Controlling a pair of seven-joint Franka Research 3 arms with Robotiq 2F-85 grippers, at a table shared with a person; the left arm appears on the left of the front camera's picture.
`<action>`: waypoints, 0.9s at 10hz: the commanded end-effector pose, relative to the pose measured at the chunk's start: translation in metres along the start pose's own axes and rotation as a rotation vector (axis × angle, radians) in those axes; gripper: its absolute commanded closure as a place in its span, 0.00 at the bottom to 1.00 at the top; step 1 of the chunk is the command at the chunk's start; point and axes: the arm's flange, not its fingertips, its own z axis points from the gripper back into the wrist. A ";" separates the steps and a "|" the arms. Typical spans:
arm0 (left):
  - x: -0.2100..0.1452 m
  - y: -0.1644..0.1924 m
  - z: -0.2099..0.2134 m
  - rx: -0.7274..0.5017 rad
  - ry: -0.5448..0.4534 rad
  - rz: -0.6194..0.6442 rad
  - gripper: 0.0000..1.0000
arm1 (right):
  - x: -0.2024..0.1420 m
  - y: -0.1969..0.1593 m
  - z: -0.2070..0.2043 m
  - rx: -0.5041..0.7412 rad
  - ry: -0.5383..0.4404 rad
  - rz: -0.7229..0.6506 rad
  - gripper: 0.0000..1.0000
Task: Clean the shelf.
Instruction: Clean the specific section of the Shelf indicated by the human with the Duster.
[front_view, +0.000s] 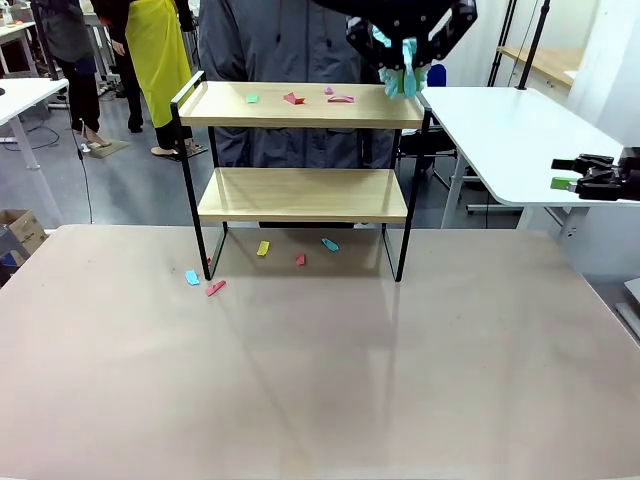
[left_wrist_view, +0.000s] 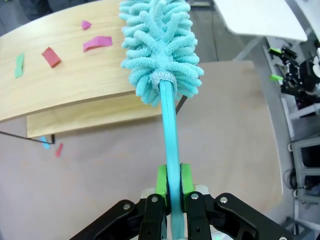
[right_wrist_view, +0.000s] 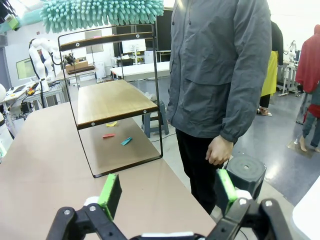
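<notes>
**Open brown tabletop (front_view: 300, 400) in front of the two-tier shelf (front_view: 300, 195), with a duster at the top board's right end.**

The near half of the table is bare from edge to edge. Farther in, coloured paper scraps (front_view: 215, 288) lie beside the shelf's left foot and under its lower board. The shelf stands near the table's far edge, its lower board bare and its top board (front_view: 300, 105) carrying green, red and pink scraps (front_view: 293, 98). The left gripper (left_wrist_view: 171, 180) is clamped on the handle of a turquoise chenille duster (left_wrist_view: 160, 50). The duster's head is at the top board's right end; contact cannot be told. The right gripper (right_wrist_view: 168, 191) has its jaws spread wide and empty, well off the shelf's right side. A person (front_view: 290, 40) stands just behind the shelf.
</notes>
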 end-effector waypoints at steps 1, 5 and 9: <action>0.005 -0.003 0.006 0.031 -0.020 0.048 0.87 | 0.002 0.001 -0.002 0.002 -0.002 0.003 0.00; -0.004 0.013 -0.019 0.033 0.074 0.056 0.87 | 0.002 0.001 -0.002 0.002 -0.002 0.003 0.00; 0.000 0.041 -0.022 0.023 0.136 0.072 0.87 | 0.002 0.001 -0.002 0.002 -0.002 0.003 0.00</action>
